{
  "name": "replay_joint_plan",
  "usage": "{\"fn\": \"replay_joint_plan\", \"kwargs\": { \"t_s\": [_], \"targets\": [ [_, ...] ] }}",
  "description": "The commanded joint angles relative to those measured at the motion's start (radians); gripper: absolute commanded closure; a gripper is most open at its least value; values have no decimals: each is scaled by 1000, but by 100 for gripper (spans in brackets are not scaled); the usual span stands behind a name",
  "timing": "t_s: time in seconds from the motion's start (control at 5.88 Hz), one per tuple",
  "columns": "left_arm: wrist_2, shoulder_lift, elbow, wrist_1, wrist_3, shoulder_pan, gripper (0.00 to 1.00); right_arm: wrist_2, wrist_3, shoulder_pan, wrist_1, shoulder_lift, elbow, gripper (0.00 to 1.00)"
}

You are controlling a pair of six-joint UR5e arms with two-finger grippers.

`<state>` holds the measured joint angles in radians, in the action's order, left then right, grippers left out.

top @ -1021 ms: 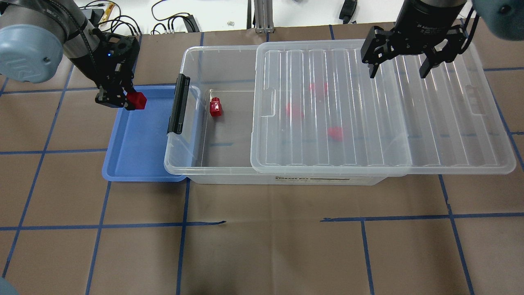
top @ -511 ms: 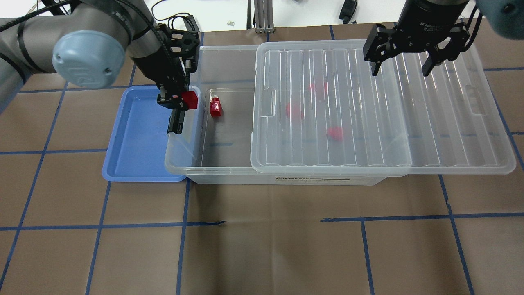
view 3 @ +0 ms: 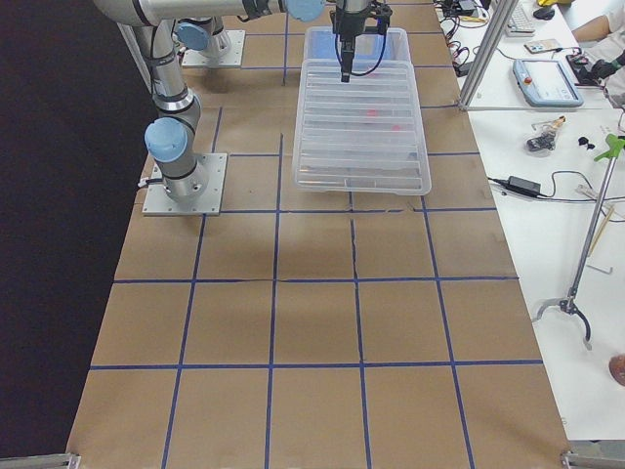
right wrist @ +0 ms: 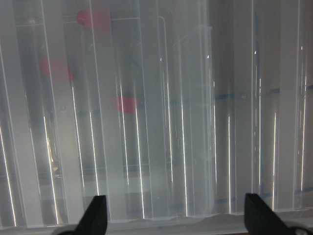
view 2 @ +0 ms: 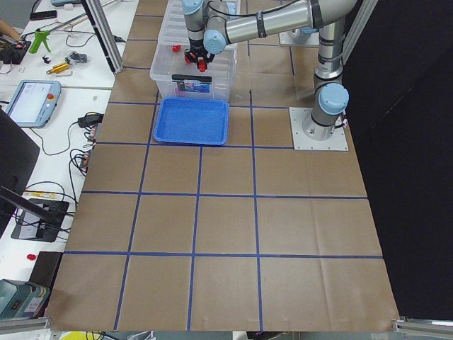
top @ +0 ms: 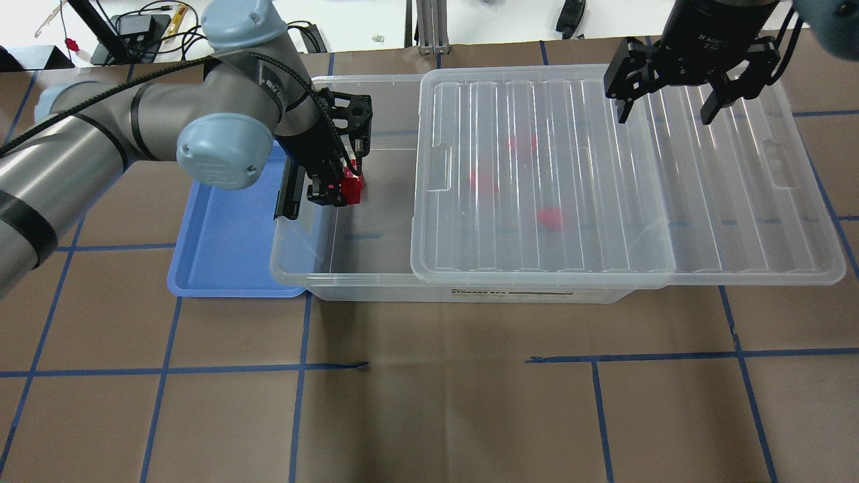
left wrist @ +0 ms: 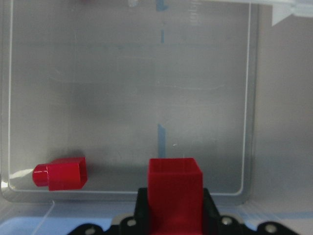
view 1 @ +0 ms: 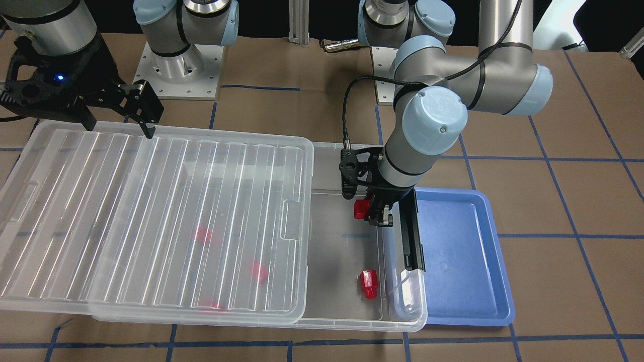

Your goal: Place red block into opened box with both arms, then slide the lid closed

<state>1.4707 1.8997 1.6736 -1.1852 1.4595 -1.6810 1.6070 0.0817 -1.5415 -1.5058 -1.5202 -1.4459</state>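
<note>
Front-facing, grip: the left gripper (view 1: 375, 213) is clamped on the red block (view 1: 360, 209), which hangs above the box (view 1: 352, 322) at its uncovered end, likely ready for release.
Front-facing, lid: the lid (view 1: 151, 216) sits slid aside, covering most of the box and leaving that gap open.
Overhead, claw: the right gripper (top: 664, 114) hovers spread wide over the lid's far part, probably staged to push it.
Overhead, neighbours: a blue tray (top: 221, 255) lies beside the black latch (top: 293, 171).
Left wrist: a loose block (left wrist: 61, 174) lies on the box floor.
Right wrist: pink blurs (right wrist: 127, 104) show through the ribs.
Side views: the brown table (view 2: 226, 212) carries a blue tape grid; a pendant (view 3: 552, 80) rests on a side bench.
</note>
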Motion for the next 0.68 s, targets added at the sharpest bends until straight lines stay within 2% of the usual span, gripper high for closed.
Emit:
{"fn": "replay_joint_plan", "kwargs": {
  "t_s": [0.0,0.17,0.51],
  "targets": [
    [3,96,32,108,-5,-6,98,-2,0,1,-1,0,-1,0],
    [3,102,37,111,-7,-12,99,-2,0,1,-1,0,-1,0],
    [10,133,102,246,-5,-20,98,-2,0,1,-1,0,-1,0]
  ]
}}
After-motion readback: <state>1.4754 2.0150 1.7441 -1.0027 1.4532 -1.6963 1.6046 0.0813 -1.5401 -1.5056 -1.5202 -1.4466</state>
